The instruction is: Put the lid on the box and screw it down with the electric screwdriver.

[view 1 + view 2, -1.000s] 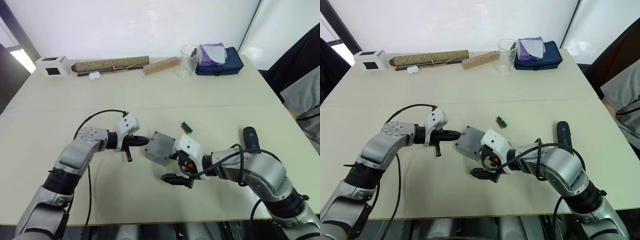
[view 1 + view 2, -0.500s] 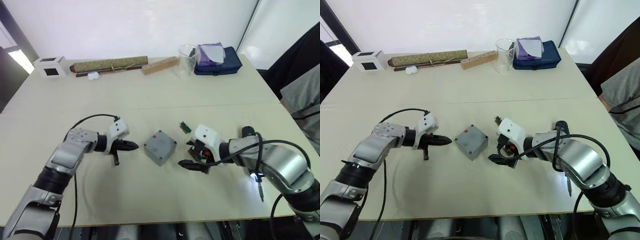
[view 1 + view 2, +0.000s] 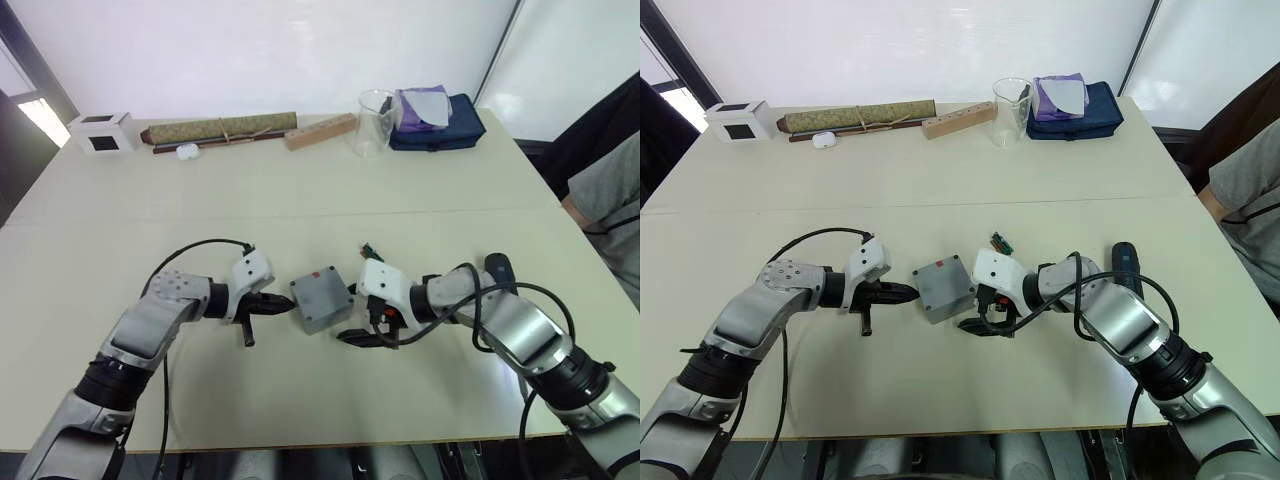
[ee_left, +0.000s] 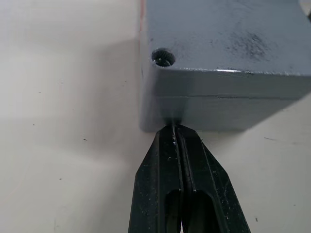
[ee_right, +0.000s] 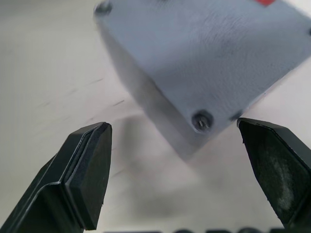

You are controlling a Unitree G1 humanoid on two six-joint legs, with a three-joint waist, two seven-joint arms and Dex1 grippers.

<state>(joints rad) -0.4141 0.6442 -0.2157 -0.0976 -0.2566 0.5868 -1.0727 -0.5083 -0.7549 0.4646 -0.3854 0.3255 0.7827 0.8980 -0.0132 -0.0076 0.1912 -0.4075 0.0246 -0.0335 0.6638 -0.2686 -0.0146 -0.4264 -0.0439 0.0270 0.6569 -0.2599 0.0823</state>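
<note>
Box [image 3: 320, 298]: on the table [image 3: 300, 200], lid [image 4: 228, 34] seated, between both end effectors.
Left end effector [image 3: 283, 307]: pressed together, tip touching the box side.
Right end effector [image 5: 182, 174]: spread, box corner just ahead.
Electric screwdriver [image 3: 1126, 266]: lying beyond the right arm, right nearer.

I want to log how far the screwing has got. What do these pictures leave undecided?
- Inside of the box: hidden under the closed lid.
- Screw depth: left wrist view shows one corner hole, right wrist view another; too blurred to judge.
- Electric screwdriver: the right arm covers most of it; its tip is hidden.
- Left gripper: contact with the box wall is unclear.
</note>
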